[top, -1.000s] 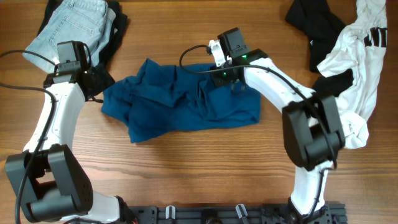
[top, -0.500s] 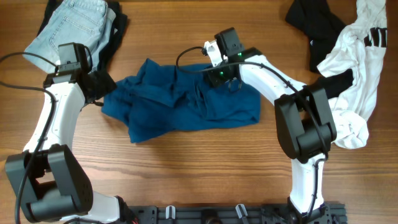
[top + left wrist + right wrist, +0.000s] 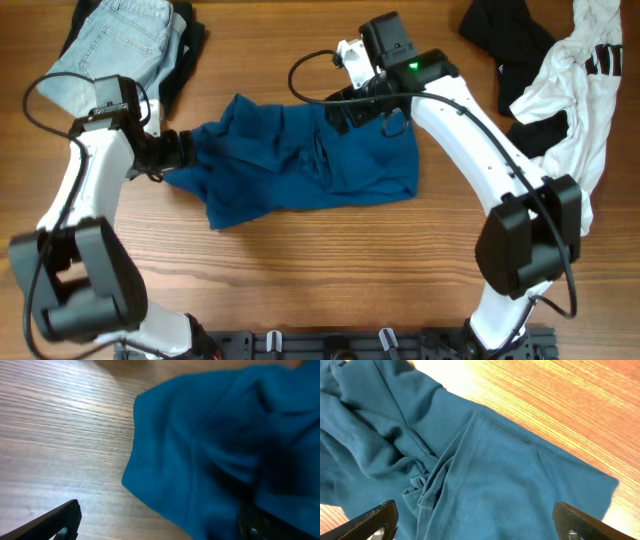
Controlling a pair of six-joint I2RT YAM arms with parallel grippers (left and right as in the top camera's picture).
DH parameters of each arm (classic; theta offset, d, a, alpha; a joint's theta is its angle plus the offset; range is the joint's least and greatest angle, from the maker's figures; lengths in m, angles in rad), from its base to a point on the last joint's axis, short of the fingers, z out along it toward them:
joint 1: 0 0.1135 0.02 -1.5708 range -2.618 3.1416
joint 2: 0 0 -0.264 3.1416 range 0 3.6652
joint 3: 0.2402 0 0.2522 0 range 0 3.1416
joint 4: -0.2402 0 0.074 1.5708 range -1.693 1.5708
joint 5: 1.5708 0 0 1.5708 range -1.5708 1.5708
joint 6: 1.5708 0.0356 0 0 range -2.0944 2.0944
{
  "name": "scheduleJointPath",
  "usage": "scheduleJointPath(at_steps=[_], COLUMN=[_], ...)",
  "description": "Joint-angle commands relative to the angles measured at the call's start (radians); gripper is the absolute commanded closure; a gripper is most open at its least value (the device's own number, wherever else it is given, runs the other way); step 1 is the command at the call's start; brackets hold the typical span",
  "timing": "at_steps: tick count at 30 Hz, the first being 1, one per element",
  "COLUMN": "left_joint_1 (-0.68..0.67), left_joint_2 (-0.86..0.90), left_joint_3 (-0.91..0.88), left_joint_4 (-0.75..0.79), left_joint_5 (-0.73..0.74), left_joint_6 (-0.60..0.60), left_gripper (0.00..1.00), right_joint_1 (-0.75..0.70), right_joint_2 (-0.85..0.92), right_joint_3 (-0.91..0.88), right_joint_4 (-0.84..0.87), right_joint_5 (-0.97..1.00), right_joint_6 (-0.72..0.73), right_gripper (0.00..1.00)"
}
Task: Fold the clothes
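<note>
The clothes lie scattered on the wooden table. A crumpled deep-blue shirt [image 3: 300,160] fills the middle. My left gripper [image 3: 178,150] is open at the shirt's left edge; in the left wrist view the shirt [image 3: 225,440] has its edge between the spread fingers [image 3: 60,520] of that gripper [image 3: 157,525]. My right gripper [image 3: 358,108] is open above the shirt's far right part. The right wrist view shows the shirt [image 3: 485,475] with bunched folds below that gripper [image 3: 477,527], and nothing is held.
Light-blue jeans [image 3: 115,40] lie at the far left on a black garment [image 3: 185,60]. Another black garment [image 3: 505,40] and a white one with black marks [image 3: 575,110] are heaped at the far right. Bare wood [image 3: 330,260] shows along the near side.
My right gripper has opened, let go of the blue shirt and moved up and away from it. My left gripper has moved right to the shirt's left edge.
</note>
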Motion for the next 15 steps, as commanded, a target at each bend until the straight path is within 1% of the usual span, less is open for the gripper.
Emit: scheduleJointPath(at_steps=[1, 3, 6, 9, 10, 15], left_joint_1=[0.035, 0.043, 0.05, 0.05, 0.05, 0.049], left_joint_2=[0.097, 0.133, 0.174, 0.185, 0.187, 0.187], left_joint_3=[0.014, 0.014, 0.014, 0.014, 0.014, 0.014], left_joint_4=[0.01, 0.01, 0.021, 0.038, 0.047, 0.076], left_joint_5=[0.026, 0.027, 0.037, 0.081, 0.103, 0.279], left_joint_6=[0.078, 0.098, 0.097, 0.098, 0.098, 0.18], left_gripper=[0.0, 0.0, 0.0, 0.0, 0.0, 0.0], right_joint_1=[-0.024, -0.032, -0.046, -0.051, -0.051, -0.051], right_joint_2=[-0.008, -0.008, -0.008, -0.008, -0.008, -0.008], right_joint_3=[0.018, 0.018, 0.018, 0.018, 0.018, 0.018], right_joint_4=[-0.015, -0.018, -0.018, -0.019, -0.019, -0.019], right_joint_5=[0.022, 0.022, 0.022, 0.022, 0.022, 0.022], right_joint_6=[0.008, 0.009, 0.009, 0.01, 0.01, 0.022], right_gripper=[0.0, 0.0, 0.0, 0.0, 0.0, 0.01])
